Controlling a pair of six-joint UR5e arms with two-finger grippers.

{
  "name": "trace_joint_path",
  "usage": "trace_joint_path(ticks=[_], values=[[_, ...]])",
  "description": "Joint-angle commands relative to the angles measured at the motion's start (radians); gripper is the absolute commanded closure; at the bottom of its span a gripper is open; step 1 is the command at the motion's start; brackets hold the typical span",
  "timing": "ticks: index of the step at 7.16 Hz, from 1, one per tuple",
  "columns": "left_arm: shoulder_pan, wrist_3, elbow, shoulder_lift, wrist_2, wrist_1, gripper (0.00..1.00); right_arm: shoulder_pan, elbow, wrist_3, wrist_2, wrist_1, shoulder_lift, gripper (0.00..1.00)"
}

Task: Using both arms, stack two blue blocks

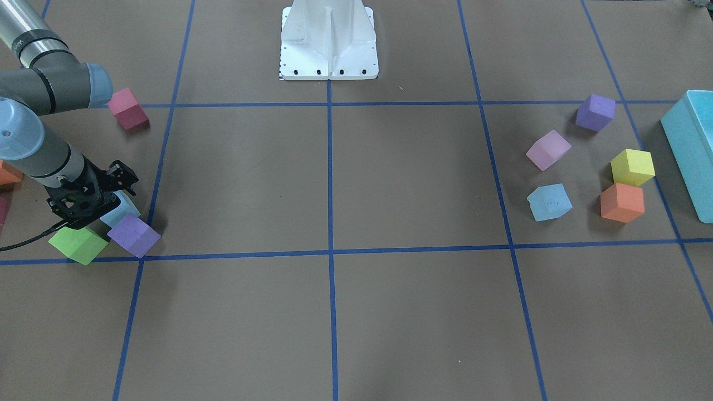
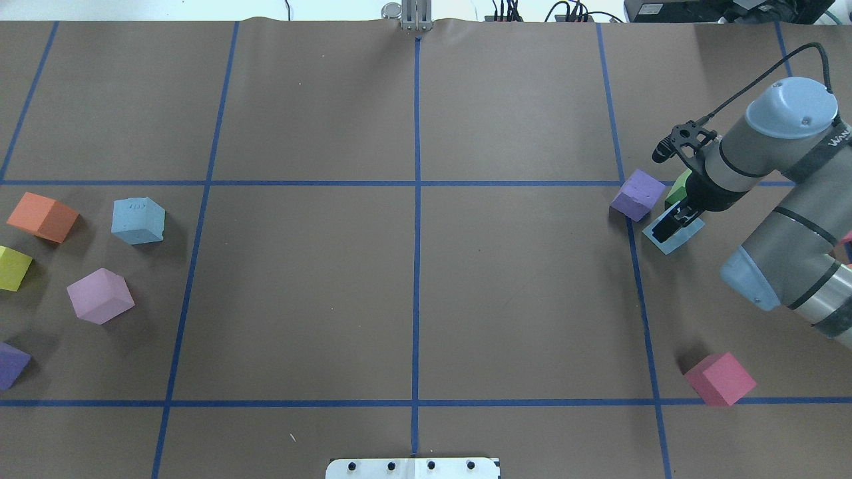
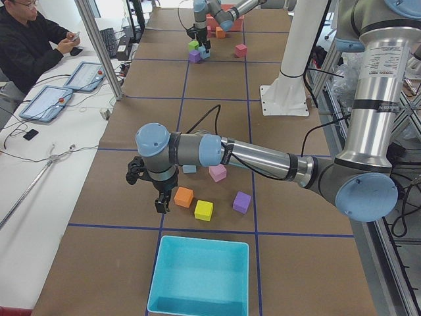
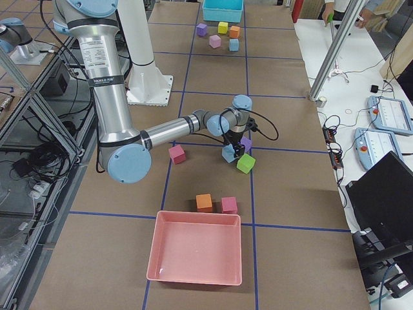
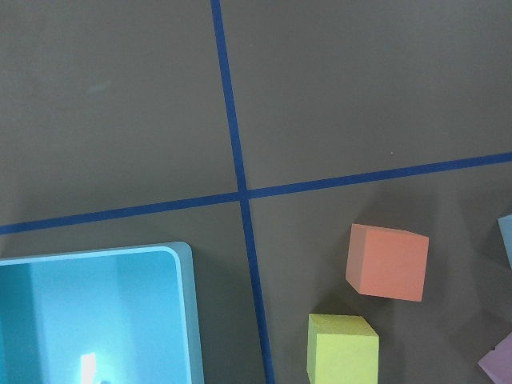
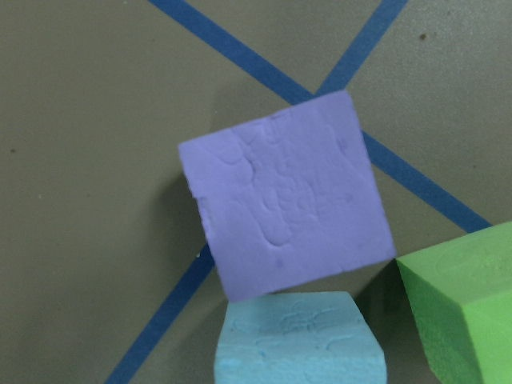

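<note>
Beside purple cube [image 2: 638, 194] — pale blue block [image 2: 689, 235], faintly textured, under right gripper [image 2: 669, 227]; grip unclear. Left gripper [image 3: 160, 203] — empty.

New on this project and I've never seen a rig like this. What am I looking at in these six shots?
A right arm and a left arm share a brown table marked with blue tape. Four cameras are fixed: one facing the robot, one overhead behind it, one at each table end. Two ride on the wrists, looking down. Foam cubes lie in two clusters, one beside a teal bin. The right end effector is down at a blue block, next to a purple cube and a green cube; whether it grips is unclear. The left end effector hangs above the other cluster, where the second blue block sits.
</note>
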Motion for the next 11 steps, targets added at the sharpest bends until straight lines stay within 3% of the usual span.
trace_joint_path(ticks=[1, 3, 6, 8, 11], values=[[0.0, 0.0, 0.0, 0.0, 0.0, 0.0, 0.0, -0.001, -0.048, 0.001, 0.0, 0.068, 0.0, 0.06], [0.0, 0.0, 0.0, -0.002, 0.0, 0.0, 0.0, -0.002, -0.07, 0.009, 0.001, 0.118, -0.002, 0.16], [0.0, 0.0, 0.0, 0.0, 0.0, 0.0, 0.0, -0.001, -0.057, 0.012, 0.003, 0.118, -0.008, 0.21], [0.0, 0.0, -0.002, -0.002, 0.0, 0.0, 0.0, 0.001, -0.051, 0.01, 0.003, 0.119, -0.014, 0.4], [0.035, -0.086, -0.025, -0.005, -0.002, -0.006, 0.0, 0.001, -0.045, 0.012, 0.003, 0.119, -0.014, 0.43]])
